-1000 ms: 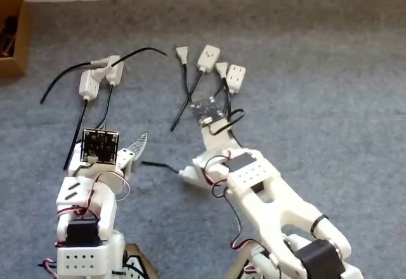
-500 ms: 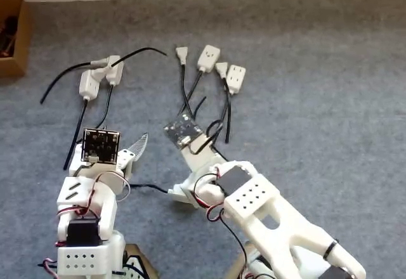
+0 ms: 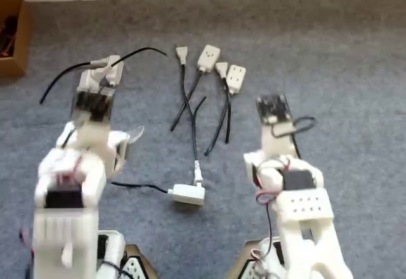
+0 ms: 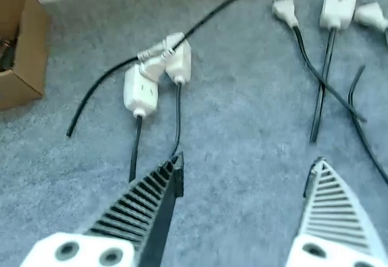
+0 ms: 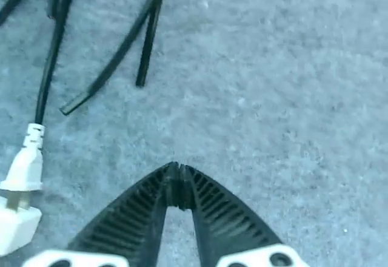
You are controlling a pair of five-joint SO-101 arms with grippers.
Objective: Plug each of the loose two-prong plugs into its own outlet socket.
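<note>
Two arms stand on the grey carpet [image 3: 355, 51], and we go from the left side to the right. At the far left edge sits a cardboard box [image 3: 13, 35]. Near it lie two white outlet sockets [image 4: 140, 90], touching each other, with two plugs [image 4: 150, 54] pressed against them; we cannot tell if their prongs are inside. The left arm [image 3: 70, 177] is just before this group, and the left gripper [image 4: 247, 167] hangs above bare carpet with its two fingers spread wide and nothing between them. In the middle, farther back, we see a loose plug [image 3: 181, 54], a socket [image 3: 208, 57], a second loose plug [image 3: 221, 69] and a second socket [image 3: 236, 78], with their black cables [image 3: 190, 98] crossing each other. Closer to the arms, a third plug [image 3: 197, 172] meets a flat socket [image 3: 188, 194] with its prong end. The right arm [image 3: 295, 196] is at the right, well apart from all plugs, and the right gripper [image 5: 177, 185] has its fingers pressed together, holding nothing.
</note>
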